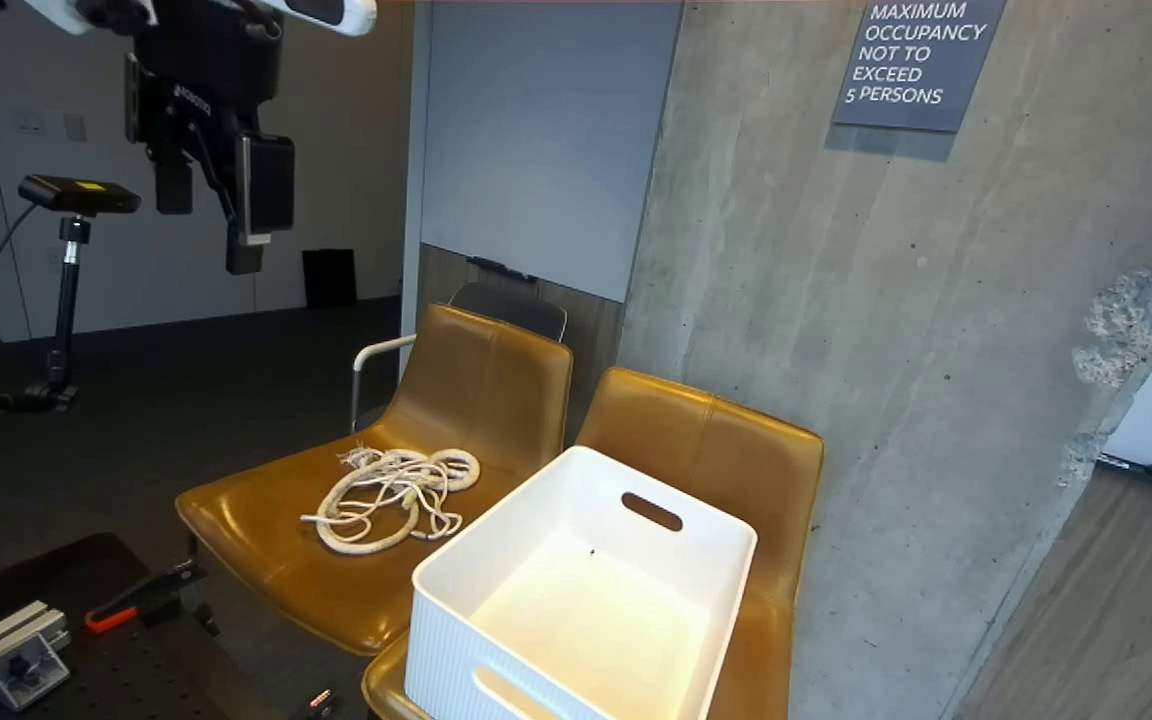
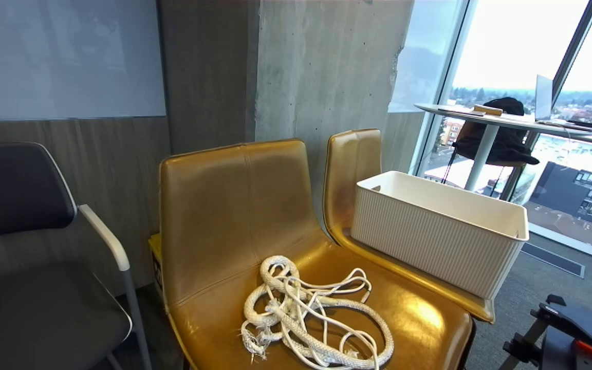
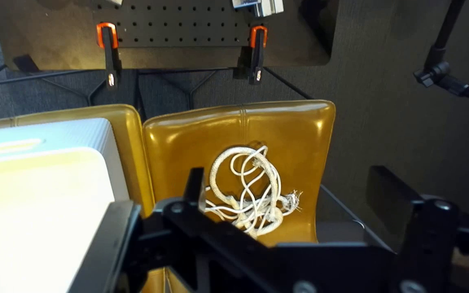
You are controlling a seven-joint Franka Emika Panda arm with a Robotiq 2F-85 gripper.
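Observation:
My gripper (image 1: pixel 208 222) hangs high in the air, its fingers wide apart with nothing between them. It points down, well above the seats. In the wrist view the open gripper (image 3: pixel 288 179) spans a tangle of off-white rope (image 3: pixel 274 183), seen far below. This rope (image 2: pixel 288 321) mixes thick braided coils, thin cord and frayed ends. It lies on the seat of a tan leather chair (image 1: pixel 256 520). Beside it a white ribbed bin (image 2: pixel 429 234) with handle slots stands on a second tan chair (image 1: pixel 736 440). From above, the bin (image 1: pixel 456 650) shows a bare floor.
A dark perforated table (image 3: pixel 218 57) with orange-tipped clamps (image 3: pixel 258 49) stands before the chairs. A camera (image 1: pixel 79 195) on a black stand rises near the gripper. A grey armchair (image 2: pixel 18 195) sits beside the rope's chair. Behind rises a concrete column (image 1: pixel 896 300).

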